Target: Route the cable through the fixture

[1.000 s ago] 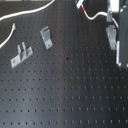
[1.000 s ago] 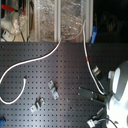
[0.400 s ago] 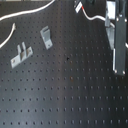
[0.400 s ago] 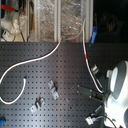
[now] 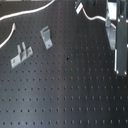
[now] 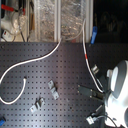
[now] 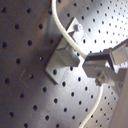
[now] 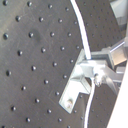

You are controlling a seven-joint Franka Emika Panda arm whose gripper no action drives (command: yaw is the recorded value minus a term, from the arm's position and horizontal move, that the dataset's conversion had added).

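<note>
The white cable (image 6: 30, 62) loops from the second exterior view's left up to the board's back edge. From there it runs down past its red band (image 6: 89, 61) to my gripper (image 6: 91, 92). In the first wrist view the cable (image 7: 67, 35) crosses over a metal fixture (image 7: 62, 52) and runs into the dark fingertips (image 7: 98, 62), which look shut on it. In the first exterior view my gripper (image 5: 117, 50) stands at the right. Two metal fixtures (image 5: 46, 36) (image 5: 20, 54) sit well to its left. They also show in the second exterior view (image 6: 52, 89) (image 6: 37, 105).
The black perforated board (image 5: 65, 95) carries everything. Clear plastic bins (image 6: 60, 20) and clutter stand behind its back edge in the second exterior view. The white arm body (image 6: 119, 87) fills the second exterior view's right.
The arm has shifted slightly downward in the first exterior view. The cable's held stretch has shifted with the gripper, and the fixtures lie as before.
</note>
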